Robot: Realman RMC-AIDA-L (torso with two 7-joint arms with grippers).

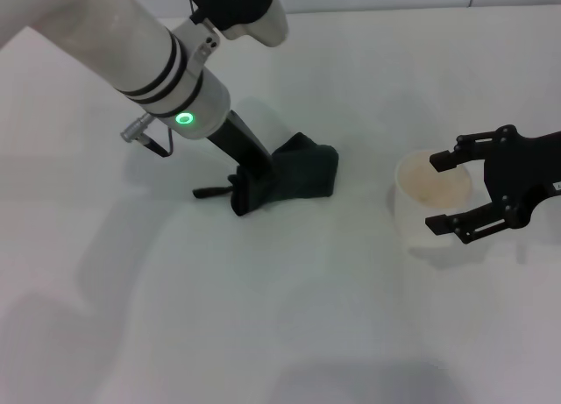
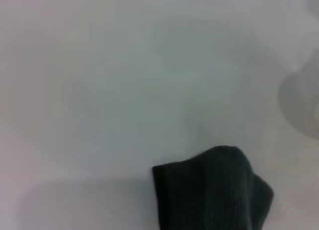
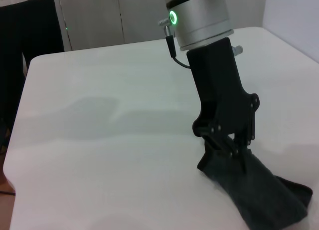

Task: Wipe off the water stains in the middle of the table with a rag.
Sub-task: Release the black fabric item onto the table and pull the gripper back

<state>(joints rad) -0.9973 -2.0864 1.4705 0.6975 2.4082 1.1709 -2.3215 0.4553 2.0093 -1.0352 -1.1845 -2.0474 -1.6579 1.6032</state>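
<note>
Head view: the left gripper [image 1: 248,183] is reaching down at a slant to the middle of the table [image 1: 289,334], its fingers pinching one end of the rag [image 1: 294,176]. The rag is lying on the tabletop, trailing away from the gripper toward the robot's right (its free end is bunching into a thick fold). A green ring light is glowing on the left wrist [image 1: 184,118].

The right gripper [image 1: 456,194] is hovering near the right edge, its jaws spread wide on either side of a translucent white cup [image 1: 431,198], which is standing upright on the table, well apart from the rag. The cup's inside is showing a faint tan tint. Whether the fingers are touching the cup wall cannot be told.

Right wrist view: the left gripper [image 3: 230,149] is showing closed on the rag [image 3: 259,190], the cloth draping from the fingers down onto the table [image 3: 99,155].

Left wrist view: only a corner of the rag [image 2: 212,190] is appearing against the white table [image 2: 124,80].

The stain is not showing in any view; it cannot be told whether the rag is covering it.
</note>
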